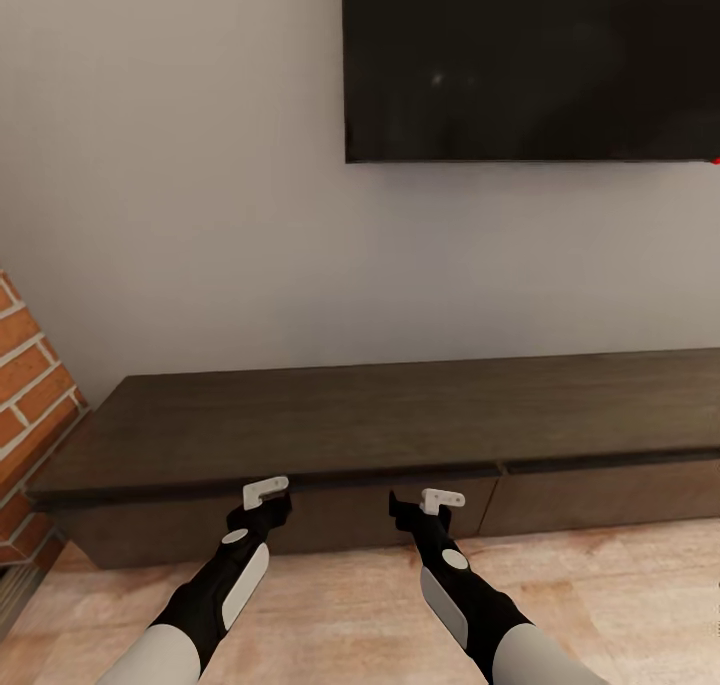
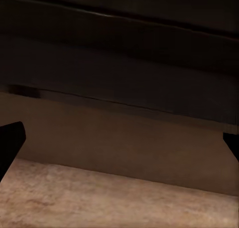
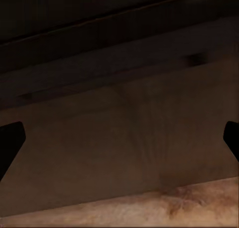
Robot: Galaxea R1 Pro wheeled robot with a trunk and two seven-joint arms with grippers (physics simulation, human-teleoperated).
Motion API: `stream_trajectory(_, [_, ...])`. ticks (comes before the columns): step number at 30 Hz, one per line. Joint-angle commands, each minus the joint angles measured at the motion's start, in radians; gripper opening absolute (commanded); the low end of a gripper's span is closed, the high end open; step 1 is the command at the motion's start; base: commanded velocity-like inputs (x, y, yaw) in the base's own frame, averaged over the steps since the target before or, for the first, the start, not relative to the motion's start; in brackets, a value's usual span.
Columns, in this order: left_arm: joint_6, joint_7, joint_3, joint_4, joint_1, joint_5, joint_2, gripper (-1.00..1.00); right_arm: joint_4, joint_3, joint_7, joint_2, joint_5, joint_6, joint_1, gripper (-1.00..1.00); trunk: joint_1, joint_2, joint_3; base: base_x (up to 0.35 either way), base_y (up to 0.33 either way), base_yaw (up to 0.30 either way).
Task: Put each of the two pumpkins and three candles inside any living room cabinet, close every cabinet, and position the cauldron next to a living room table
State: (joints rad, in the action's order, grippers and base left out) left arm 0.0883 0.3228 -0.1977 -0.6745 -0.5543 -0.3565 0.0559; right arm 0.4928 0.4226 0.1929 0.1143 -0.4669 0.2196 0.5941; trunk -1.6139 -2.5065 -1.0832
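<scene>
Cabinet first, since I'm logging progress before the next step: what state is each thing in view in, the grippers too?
cabinet: drawer fronts shut, top bare.
left gripper: jaws open, holding nothing, level with the cabinet's front.
right gripper: jaws open, holding nothing, level with the cabinet's front.
television: on the wall, screen dark.

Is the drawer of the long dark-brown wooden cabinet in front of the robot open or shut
Shut. In the head view the long dark-brown wooden cabinet has its drawer front flush under the top, with no pale drawer inside showing.
</scene>
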Motion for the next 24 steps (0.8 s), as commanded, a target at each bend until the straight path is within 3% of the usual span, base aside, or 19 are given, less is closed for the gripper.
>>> stream_trajectory(1, [0.004, 0.008, -0.005, -0.005, -0.001, 0.002, -0.001, 1.00, 0.000, 0.008, 0.007, -0.001, -0.010, 0.006, 0.001, 1.00, 0.000, -0.001, -0.001, -0.110, 0.000, 0.000])
stream_trajectory(21, [0.004, -0.005, -0.005, -0.005, -0.001, -0.001, -0.002, 1.00, 0.000, 0.008, 0.008, 0.000, -0.012, 0.003, 0.001, 1.00, 0.000, -0.001, -0.001, -0.209, 0.000, 0.000])
stream_trajectory(24, [0.006, -0.005, -0.005, -0.010, -0.001, -0.002, -0.001, 1.00, 0.000, 0.008, 0.007, 0.000, -0.013, -0.028, 0.001, 1.00, 0.000, -0.001, -0.001, -0.288, 0.000, 0.000])
